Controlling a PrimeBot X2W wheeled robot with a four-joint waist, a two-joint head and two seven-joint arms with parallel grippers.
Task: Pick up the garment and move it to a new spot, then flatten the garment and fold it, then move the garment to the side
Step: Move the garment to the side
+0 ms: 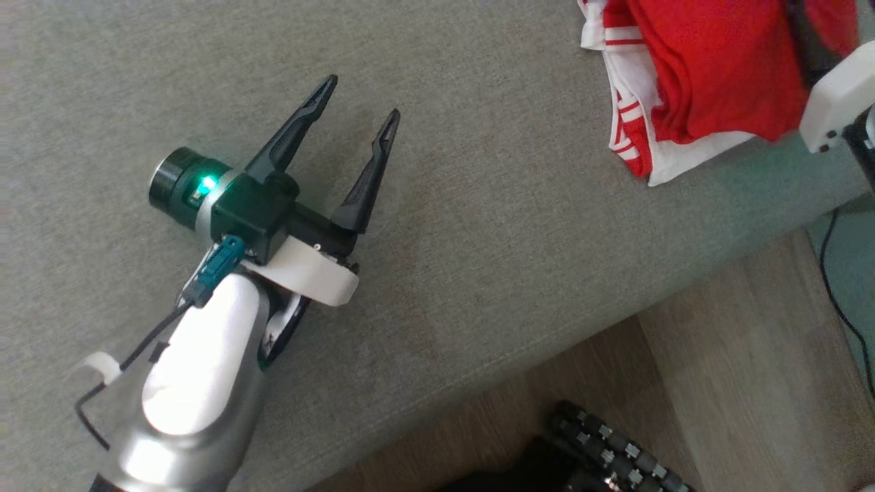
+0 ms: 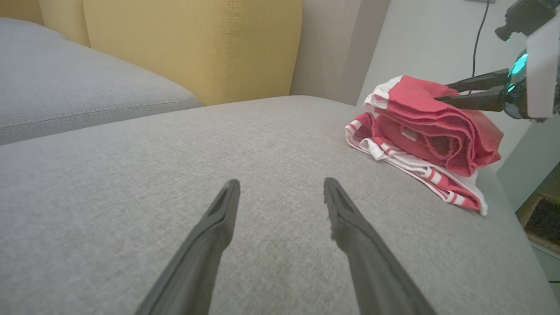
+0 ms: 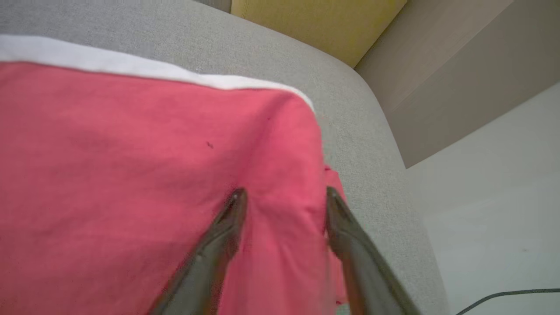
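Observation:
The garment (image 1: 711, 68) is red with white striped trim and lies folded in a thick pile near the right end of the grey sofa seat (image 1: 478, 205). In the left wrist view the garment (image 2: 420, 127) sits at the right, and my right gripper (image 2: 442, 92) reaches in with its fingertips on the top fold. Seen from the right wrist, my right gripper (image 3: 285, 192) is open, its fingers spread over the red fabric (image 3: 131, 175). My left gripper (image 1: 362, 99) is open above bare cushion, well left of the garment, holding nothing; the left wrist view shows my left gripper (image 2: 281, 183) over plain grey fabric.
A yellow back cushion (image 2: 197, 43) stands behind the seat. The seat's front edge (image 1: 547, 342) drops to a wooden floor (image 1: 738, 383). A black cable (image 1: 841, 287) runs on the floor at the right. My base's wheel (image 1: 608, 451) is below.

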